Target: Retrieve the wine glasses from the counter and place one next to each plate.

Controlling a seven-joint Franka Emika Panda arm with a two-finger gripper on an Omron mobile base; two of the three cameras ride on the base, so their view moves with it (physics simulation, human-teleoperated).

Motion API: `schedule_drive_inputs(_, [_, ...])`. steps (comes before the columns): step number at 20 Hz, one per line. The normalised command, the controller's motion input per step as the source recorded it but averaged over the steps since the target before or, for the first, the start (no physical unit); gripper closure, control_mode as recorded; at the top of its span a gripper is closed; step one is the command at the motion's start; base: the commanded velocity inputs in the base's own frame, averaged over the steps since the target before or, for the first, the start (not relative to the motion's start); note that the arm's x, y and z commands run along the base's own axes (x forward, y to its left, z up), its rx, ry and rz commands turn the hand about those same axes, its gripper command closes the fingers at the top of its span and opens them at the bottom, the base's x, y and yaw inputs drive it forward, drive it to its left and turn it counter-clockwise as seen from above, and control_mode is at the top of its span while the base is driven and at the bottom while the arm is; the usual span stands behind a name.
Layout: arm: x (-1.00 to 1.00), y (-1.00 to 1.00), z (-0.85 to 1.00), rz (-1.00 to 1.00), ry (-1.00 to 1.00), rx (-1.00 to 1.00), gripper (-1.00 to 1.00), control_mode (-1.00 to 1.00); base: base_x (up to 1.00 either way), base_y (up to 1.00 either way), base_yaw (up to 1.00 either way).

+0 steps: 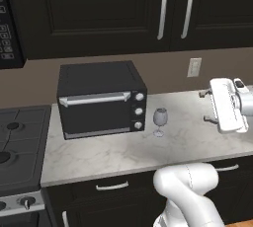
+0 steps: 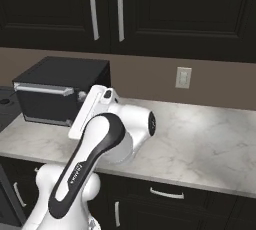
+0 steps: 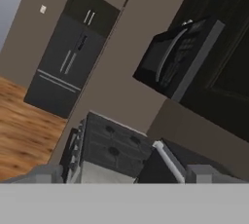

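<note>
- Gripper of mine hovers over counter, fingers apart, holding nothing
- wine glass upright just beside black toaster oven

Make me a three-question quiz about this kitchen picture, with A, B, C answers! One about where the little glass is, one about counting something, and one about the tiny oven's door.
1. Where does the wine glass stand?
A. on the stove
B. on the counter, just right of the toaster oven
C. on top of the toaster oven

2. How many round knobs does the toaster oven's front have?
A. one
B. three
C. five

3. How is the toaster oven's door?
A. shut
B. hanging wide open
C. missing

Answers:
1. B, the glass stands upright on the marbled top beside the oven's knob side.
2. B, three pale knobs sit in a column on the right edge of its front.
3. A, the door lies flat against the front with its silver handle across the top.
</note>
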Motion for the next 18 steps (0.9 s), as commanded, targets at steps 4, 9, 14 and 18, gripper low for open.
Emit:
schedule_drive_inputs(4, [0.19, -0.21, -0.33, 0.00, 0.05, 0.00, -1.00, -1.00, 0.00, 0.00, 0.00])
schedule_drive_inputs(9, [0.10, -0.22, -0.27, 0.00, 0.01, 0.00, -1.00, -1.00, 0.00, 0.00, 0.00])
schedule_drive_inputs(14, [0.09, -0.24, -0.28, 0.01, 0.00, 0.00, -1.00, -1.00, 0.00, 0.00, 0.00])
schedule_drive_inputs(18, [0.10, -0.18, -0.30, 0.00, 0.03, 0.00, -1.00, -1.00, 0.00, 0.00, 0.00])
